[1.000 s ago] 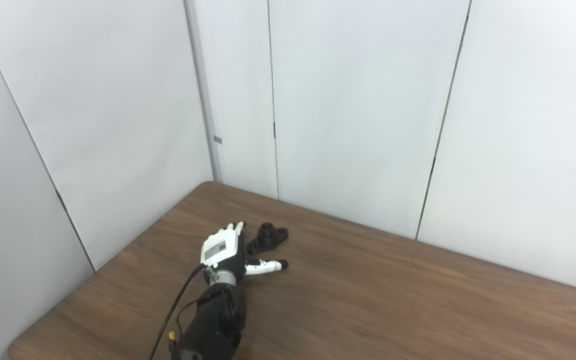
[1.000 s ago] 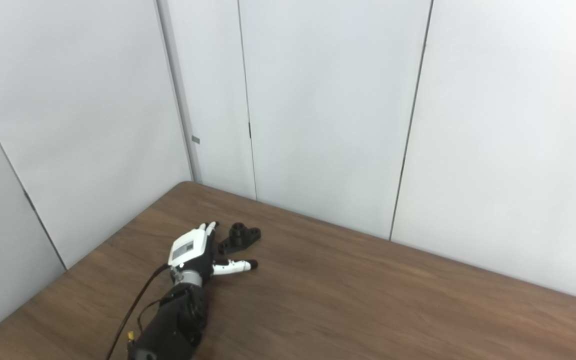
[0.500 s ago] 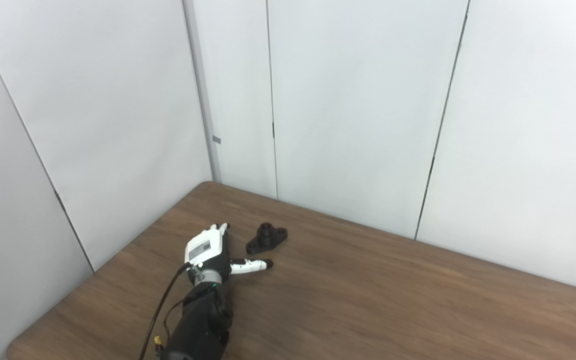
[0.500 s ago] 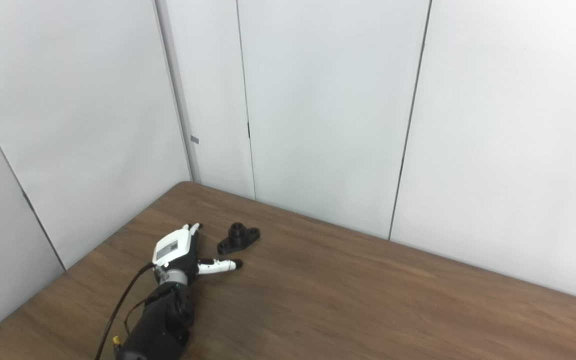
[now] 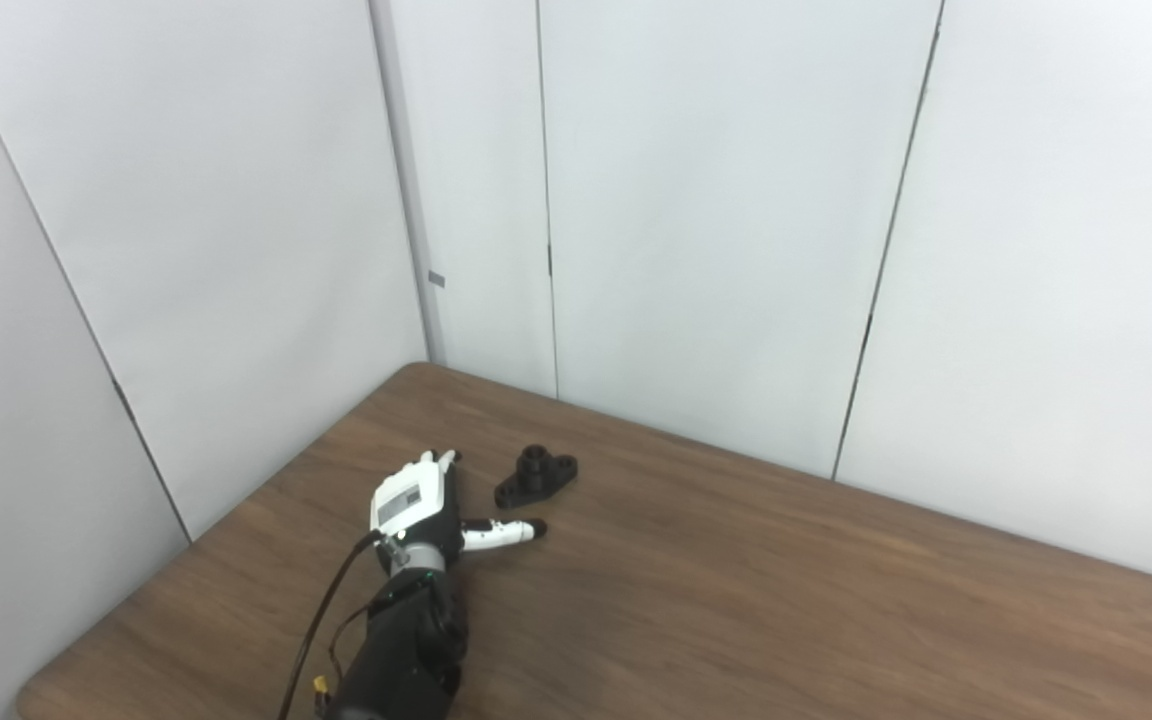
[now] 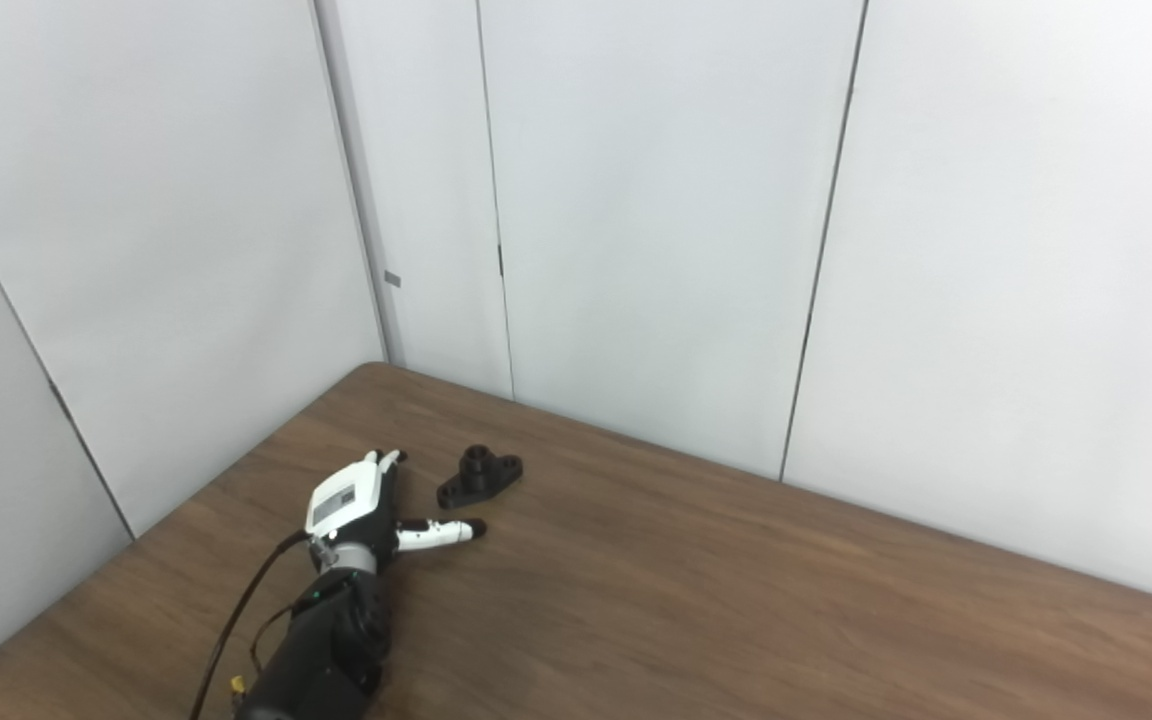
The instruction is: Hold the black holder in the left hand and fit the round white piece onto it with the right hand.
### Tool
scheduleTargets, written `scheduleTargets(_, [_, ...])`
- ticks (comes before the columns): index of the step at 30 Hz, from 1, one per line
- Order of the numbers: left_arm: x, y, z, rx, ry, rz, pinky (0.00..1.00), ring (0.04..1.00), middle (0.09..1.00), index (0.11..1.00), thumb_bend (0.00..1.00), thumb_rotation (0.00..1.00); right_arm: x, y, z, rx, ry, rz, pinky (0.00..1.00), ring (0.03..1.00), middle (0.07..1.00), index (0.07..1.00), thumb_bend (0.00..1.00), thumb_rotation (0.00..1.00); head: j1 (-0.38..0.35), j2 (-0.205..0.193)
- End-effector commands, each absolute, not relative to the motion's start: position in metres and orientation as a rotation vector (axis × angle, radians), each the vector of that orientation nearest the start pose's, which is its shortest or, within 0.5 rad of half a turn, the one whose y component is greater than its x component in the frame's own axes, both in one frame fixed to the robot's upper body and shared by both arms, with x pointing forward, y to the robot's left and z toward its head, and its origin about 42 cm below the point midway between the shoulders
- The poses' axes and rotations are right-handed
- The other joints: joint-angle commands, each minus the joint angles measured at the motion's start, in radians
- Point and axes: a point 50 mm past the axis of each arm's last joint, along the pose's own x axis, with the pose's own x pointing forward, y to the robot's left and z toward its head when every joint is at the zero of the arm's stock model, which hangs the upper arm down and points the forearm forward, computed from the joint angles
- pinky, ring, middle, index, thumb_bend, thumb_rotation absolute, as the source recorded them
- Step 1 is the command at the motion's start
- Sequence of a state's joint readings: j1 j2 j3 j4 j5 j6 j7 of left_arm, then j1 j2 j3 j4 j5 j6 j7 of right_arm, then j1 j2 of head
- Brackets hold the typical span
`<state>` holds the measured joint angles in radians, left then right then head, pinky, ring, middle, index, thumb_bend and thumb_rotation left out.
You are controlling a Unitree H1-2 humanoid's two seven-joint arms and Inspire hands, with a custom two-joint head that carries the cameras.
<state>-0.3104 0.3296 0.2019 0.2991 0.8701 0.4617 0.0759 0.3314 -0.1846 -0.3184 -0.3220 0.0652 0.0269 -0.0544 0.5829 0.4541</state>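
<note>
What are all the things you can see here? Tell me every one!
black holder: one, black, lying on the table near its far left corner, just beyond the hand and apart from it
table: one, dark brown wood, filling the lower part of the view
wall panels: several, pale grey-white, standing behind the table
round white piece: none in view
left hand: one, white and black, fingers apart, holding nothing, beside the holder
right hand: not in view

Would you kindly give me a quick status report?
Left hand open, beside black holder, not touching. Right hand out of view. Holder flat on table; no white piece seen. Nothing in the way.
</note>
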Motion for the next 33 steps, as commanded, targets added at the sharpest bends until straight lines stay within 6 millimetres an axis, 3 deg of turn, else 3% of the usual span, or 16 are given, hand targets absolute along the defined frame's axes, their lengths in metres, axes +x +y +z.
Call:
scheduleTargets(1, [0.374,0.401,0.151,1.093,0.395,0.568,1.0,1.0,1.0,0.936,1.0,0.45,0.157,-0.362,0.147,-0.243,-0.074,-0.382,0.57,0.722,0.8,0.833,0.43,0.42,-0.001,0.0])
scheduleTargets(19, [0.388,0.392,0.15,1.079,0.379,0.507,1.0,1.0,1.0,0.94,1.0,0.45,0.151,-0.358,0.15,-0.212,-0.053,-0.384,0.59,0.744,0.805,0.827,0.46,0.43,-0.023,0.006])
scheduleTargets(33, [0.394,0.381,0.146,1.055,0.37,0.469,1.0,1.0,1.0,0.937,1.0,0.42,0.148,-0.355,0.151,-0.207,-0.05,-0.385,0.59,0.743,0.808,0.829,0.41,0.4,-0.037,0.01])
